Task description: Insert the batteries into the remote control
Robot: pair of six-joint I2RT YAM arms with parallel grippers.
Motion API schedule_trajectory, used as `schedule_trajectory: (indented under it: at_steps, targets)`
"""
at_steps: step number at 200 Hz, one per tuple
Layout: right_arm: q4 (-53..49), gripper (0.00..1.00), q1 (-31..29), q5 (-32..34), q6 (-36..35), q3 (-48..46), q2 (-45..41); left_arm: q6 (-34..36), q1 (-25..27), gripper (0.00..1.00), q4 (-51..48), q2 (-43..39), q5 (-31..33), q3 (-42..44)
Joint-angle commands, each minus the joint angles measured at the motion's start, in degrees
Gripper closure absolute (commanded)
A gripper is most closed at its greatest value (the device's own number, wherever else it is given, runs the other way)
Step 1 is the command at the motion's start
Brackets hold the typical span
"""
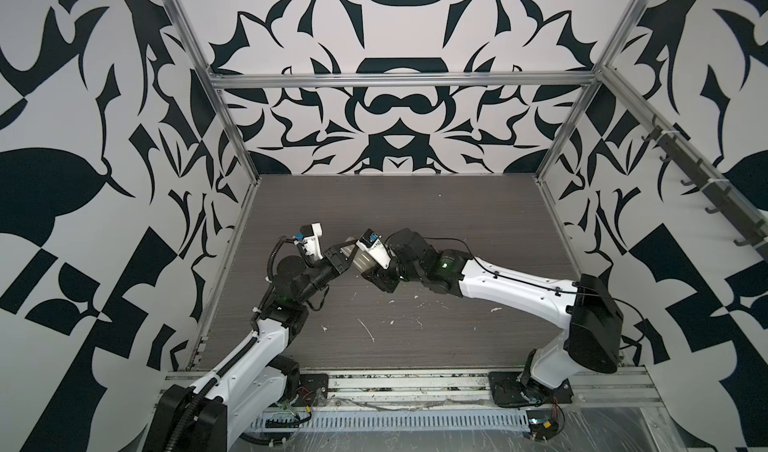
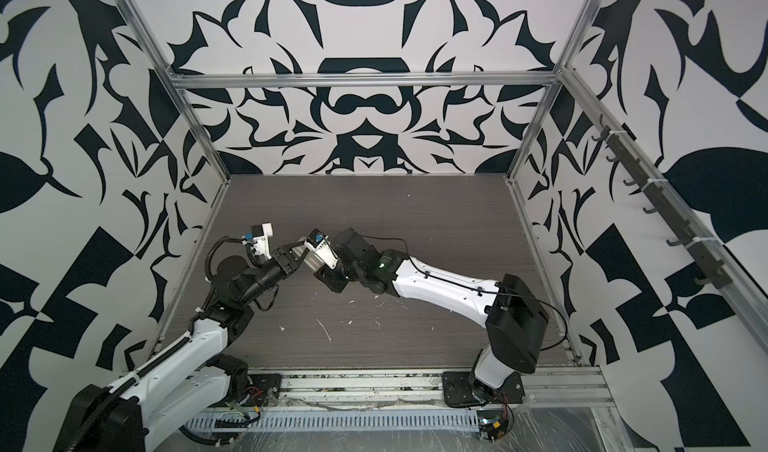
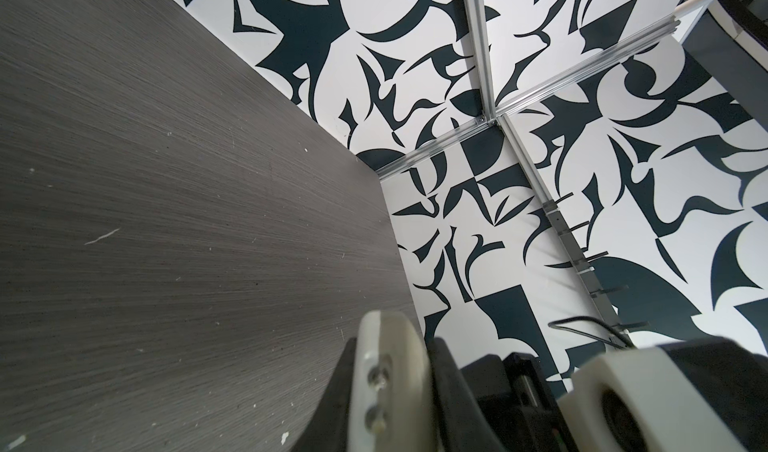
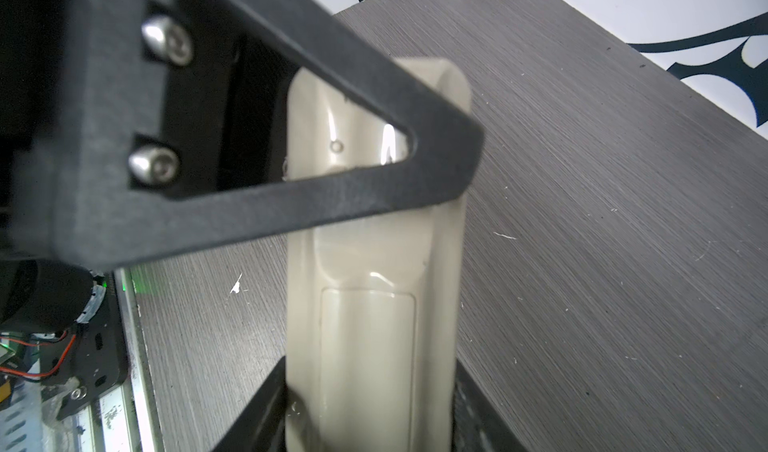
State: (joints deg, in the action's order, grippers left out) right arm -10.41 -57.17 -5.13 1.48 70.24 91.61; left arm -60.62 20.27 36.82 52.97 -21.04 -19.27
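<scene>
The remote control [image 1: 360,259] [image 2: 311,260] hangs above the grey table, held between my two grippers. My left gripper [image 1: 344,252] [image 3: 390,371] is shut on one end, and the left wrist view shows the remote [image 3: 395,346] edge-on between its black fingers. My right gripper [image 1: 372,269] [image 4: 372,408] has its jaws against both long sides of the other end. The right wrist view shows the remote's beige back [image 4: 374,304] with a closed rectangular cover panel. The left gripper's black finger [image 4: 291,204] crosses its far end. The batteries are out of view.
White scraps [image 1: 368,329] lie scattered on the grey wood-grain table [image 1: 415,221] in front of the arms. Aluminium frame posts and patterned walls enclose the table on three sides. A metal rail [image 1: 415,383] runs along the front edge.
</scene>
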Motion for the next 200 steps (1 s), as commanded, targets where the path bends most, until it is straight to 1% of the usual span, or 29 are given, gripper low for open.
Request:
schedule_trajectory:
  at_steps: [1,61,87,97,112,141,161,173,188,200]
  targets:
    - [0.1,0.72,-0.2,0.2,-1.6,2.1,-0.1,-1.0,0.1,1.0,3.0,0.0,-1.6,-2.2]
    - [0.3,0.89,0.0,1.6,-1.4,2.4,-0.7,-0.6,0.1,1.0,2.9,-0.3,-2.2,-2.0]
    - [0.1,0.95,0.2,1.5,-1.2,2.7,-0.9,0.0,0.1,0.91,2.6,-0.2,-2.7,-2.2]
    - [0.0,0.98,0.3,1.7,-0.8,2.8,-1.3,0.2,0.1,0.85,2.4,-0.2,-2.8,-2.3]
    - [0.6,1.0,0.7,1.4,-0.2,2.3,-2.1,0.3,0.1,0.67,2.3,-0.1,-3.4,-2.4]
    - [3.4,1.0,2.9,-1.6,2.4,0.2,-3.6,0.8,0.1,0.39,2.3,-0.7,-4.0,-2.2]
    - [4.0,1.0,4.3,-3.3,3.6,-0.2,-4.2,1.7,0.1,0.28,2.2,-0.8,-4.7,-2.3]
    - [4.2,1.0,4.8,-3.5,3.9,-0.4,-4.6,2.2,0.0,0.22,1.4,-0.8,-4.5,-2.3]
    - [4.5,1.0,5.6,-4.7,4.5,-0.9,-5.7,2.5,0.0,0.19,1.6,-1.3,-4.6,-1.9]
    - [5.1,1.0,6.4,-6.2,5.3,-1.5,-7.0,3.3,-0.1,0.18,2.0,-1.9,-6.0,-2.0]
